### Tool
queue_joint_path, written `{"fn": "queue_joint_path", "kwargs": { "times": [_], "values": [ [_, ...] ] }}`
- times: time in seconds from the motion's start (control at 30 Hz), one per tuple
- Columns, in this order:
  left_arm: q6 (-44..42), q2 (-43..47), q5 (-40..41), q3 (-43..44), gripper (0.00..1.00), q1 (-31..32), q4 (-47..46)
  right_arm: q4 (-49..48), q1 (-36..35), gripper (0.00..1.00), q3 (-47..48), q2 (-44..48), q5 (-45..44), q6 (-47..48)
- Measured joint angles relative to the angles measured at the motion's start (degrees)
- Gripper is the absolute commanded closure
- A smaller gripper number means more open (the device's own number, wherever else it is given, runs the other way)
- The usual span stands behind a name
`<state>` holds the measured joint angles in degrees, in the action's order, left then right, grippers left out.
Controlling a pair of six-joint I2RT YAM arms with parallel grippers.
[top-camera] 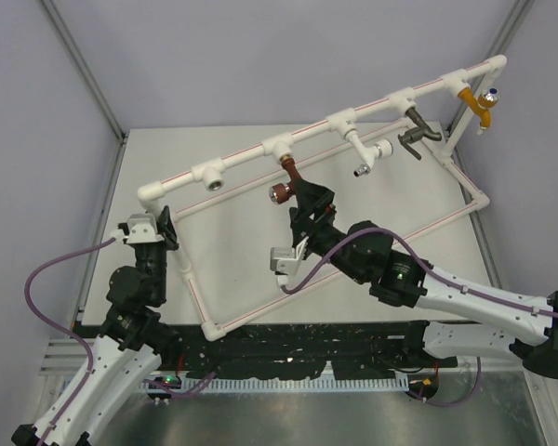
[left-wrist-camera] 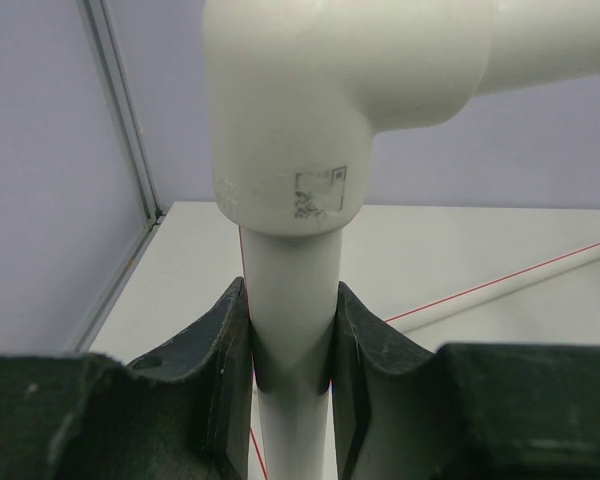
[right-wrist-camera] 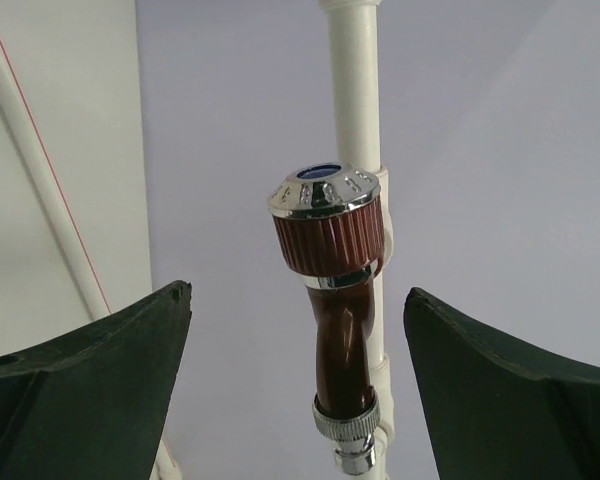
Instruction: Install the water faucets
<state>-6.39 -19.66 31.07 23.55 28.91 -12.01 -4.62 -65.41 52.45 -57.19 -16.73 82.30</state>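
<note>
Reddish-brown faucet (right-wrist-camera: 335, 300) sits between the wide-open right gripper (right-wrist-camera: 297, 292), not touched.
Faucet hangs from a tee on the white pipe frame (top-camera: 242, 163), knob end toward the wrist camera, a clear gap to each finger. Left gripper (left-wrist-camera: 290, 340) is clamped on the frame's upright pipe (left-wrist-camera: 295, 270) just under the corner elbow, well apart from the faucet.

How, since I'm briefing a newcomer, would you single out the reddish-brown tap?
Find the white pipe frame on the table and follow its raised top rail. The reddish-brown tap sits at the second tee from the left in the top view. Unlike its neighbours, it has a ribbed dark-red knob with a chrome cap.
</note>
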Motion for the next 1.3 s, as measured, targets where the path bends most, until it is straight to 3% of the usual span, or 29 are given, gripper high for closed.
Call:
{"fn": "queue_joint_path", "kwargs": {
  "times": [0.2,0.33,0.4,0.6,0.7,0.83,1.1,1.3],
  "values": [
    [0.02,-0.02,-0.04,0.0,1.0,0.0,-0.02,-7.67,1.75,0.2,-0.09,-5.66,-1.38,4.96],
    [0.02,-0.07,-0.09,0.0,1.0,0.0,-0.04,-12.46,3.32,0.38,-0.13,-9.11,-2.45,7.1],
    [0.09,-0.2,-0.02,0.0,1.0,-0.02,-0.13,-15.82,3.67,0.55,-0.13,-10.29,-3.15,7.65],
    [0.13,-0.61,0.44,0.0,1.0,-0.04,-0.57,-25.33,3.69,0.9,-0.74,-11.89,-4.46,1.77],
    [0.15,-0.85,0.7,0.0,1.0,-0.04,-0.79,-31.41,3.67,0.95,-1.77,-12.98,-5.31,-6.56],
    [0.13,-0.96,0.68,0.0,1.0,0.0,-0.92,-40.15,3.65,0.95,-3.67,-13.35,-7.52,-24.7],
    [0.11,-0.96,0.81,0.0,1.0,0.46,-0.94,-52.17,4.22,0.94,-7.04,-12.92,-18.95,-81.35],
    [0.09,-1.07,0.63,0.0,1.0,1.09,-1.03,-53.09,4.48,0.92,-8.87,-12.94,-28.7,-120.67]
  ]
}}
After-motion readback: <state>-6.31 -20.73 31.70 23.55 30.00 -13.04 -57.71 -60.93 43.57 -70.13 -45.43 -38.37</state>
